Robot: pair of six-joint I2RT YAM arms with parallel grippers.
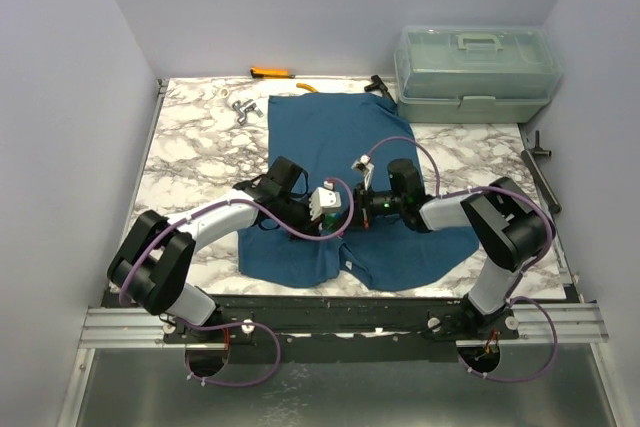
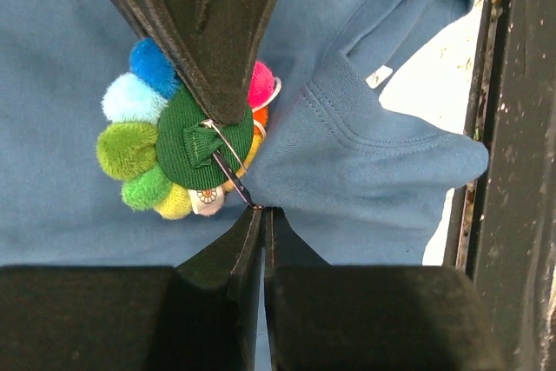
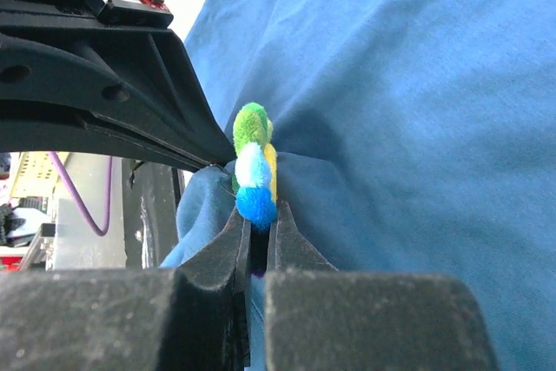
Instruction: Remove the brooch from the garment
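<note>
A dark teal-blue garment (image 1: 330, 132) was seen from above, spread out on a marble-patterned bench (image 1: 195, 157). Both arms were stretched in over the near half of the garment, and their tips were seen close together there.

The brooch (image 2: 178, 149) was held at that meeting point, over the near middle of the garment. In the left wrist view its back was shown as a round green felt disc crossed by a thin metal pin. The disc was ringed by fluffy balls in dark blue, pale blue, two greens, yellow, orange and pink. In the right wrist view it was seen edge-on, standing upright against the cloth.

The right fingers (image 3: 291, 249) were closed tightly on the brooch, one on each face, with only its thickness between them. The left fingers (image 2: 230, 249) were pinched fully shut, with no gap visible. A small peak of the garment was caught between their tips, right at the end of the pin and just beside the brooch. The surrounding cloth was drawn up into folds towards that pinch. Whether the pin passed through the cloth there could not be told.

A clear, pale green lidded box (image 1: 475, 72) was seen beyond the garment's far right corner. An orange-handled tool (image 1: 270, 73) lay just beyond its far left corner.
</note>
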